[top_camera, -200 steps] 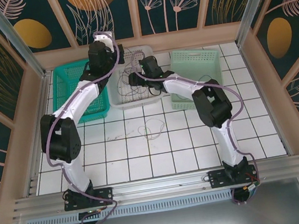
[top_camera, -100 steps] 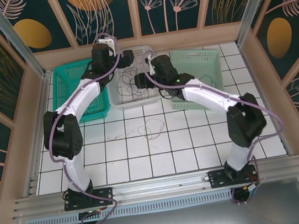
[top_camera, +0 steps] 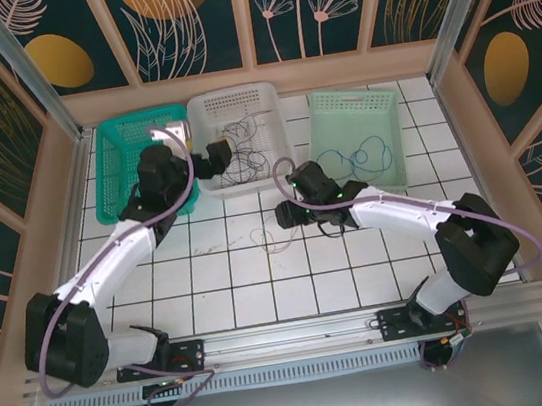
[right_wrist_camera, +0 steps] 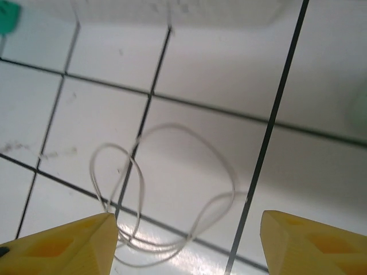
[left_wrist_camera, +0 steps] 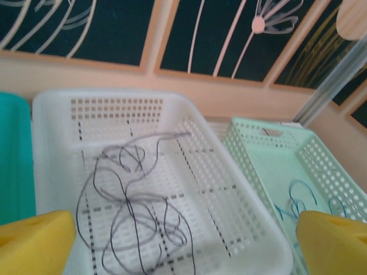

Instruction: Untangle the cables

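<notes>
Pickup step: left gripper (left_wrist_camera: 183, 252), jaws spread, hung over dark cables (left_wrist_camera: 129, 200) in the white basket (left_wrist_camera: 51, 103); right gripper (right_wrist_camera: 183, 243), jaws apart, hovered over the pale cable (right_wrist_camera: 172, 125) just before that basket; next, descend and pinch

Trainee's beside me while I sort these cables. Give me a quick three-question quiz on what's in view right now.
1. True or false: the right gripper has its jaws open, and the pale cable lies unheld on the tiles.
2. Fill in: the blue cable lies in the ___ basket.
3. Pick one: the dark tangle sits A on the tiles, B in the white basket, C in the right gripper.
Key: 1 true; 2 the pale green basket; 3 B.
</notes>
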You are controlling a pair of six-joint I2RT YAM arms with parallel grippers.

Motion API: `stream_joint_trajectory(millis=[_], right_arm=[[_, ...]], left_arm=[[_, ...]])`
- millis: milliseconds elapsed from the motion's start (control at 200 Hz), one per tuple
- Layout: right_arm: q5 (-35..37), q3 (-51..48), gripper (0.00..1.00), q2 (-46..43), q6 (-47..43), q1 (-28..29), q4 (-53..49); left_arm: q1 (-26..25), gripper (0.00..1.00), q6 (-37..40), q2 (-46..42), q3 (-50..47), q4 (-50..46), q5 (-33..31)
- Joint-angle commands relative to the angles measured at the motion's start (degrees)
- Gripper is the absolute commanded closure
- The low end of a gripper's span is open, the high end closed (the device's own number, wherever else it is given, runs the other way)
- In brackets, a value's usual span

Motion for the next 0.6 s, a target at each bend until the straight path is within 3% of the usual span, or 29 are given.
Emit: stream_joint_trajectory(millis=[0,310,596], right_arm=[[-1.1,-1.9,0.35,2.5,4.4,0.9,-1.0],[-1.0,1.5,0.46,10.6,5.8,1.7,-2.0],[-0.2,3.0,0.66,13.9,6.3,2.2,-2.5]], left_arm=[[-0.3,0.01,-2.2,-3.7,-6.0,2.3,-0.9],[-0.6,0.02,-2.5,-8.3,-10.8,1.5,-2.0],[-0.6,0.01,-3.1,-9.0,-12.7,2.8,-1.9]])
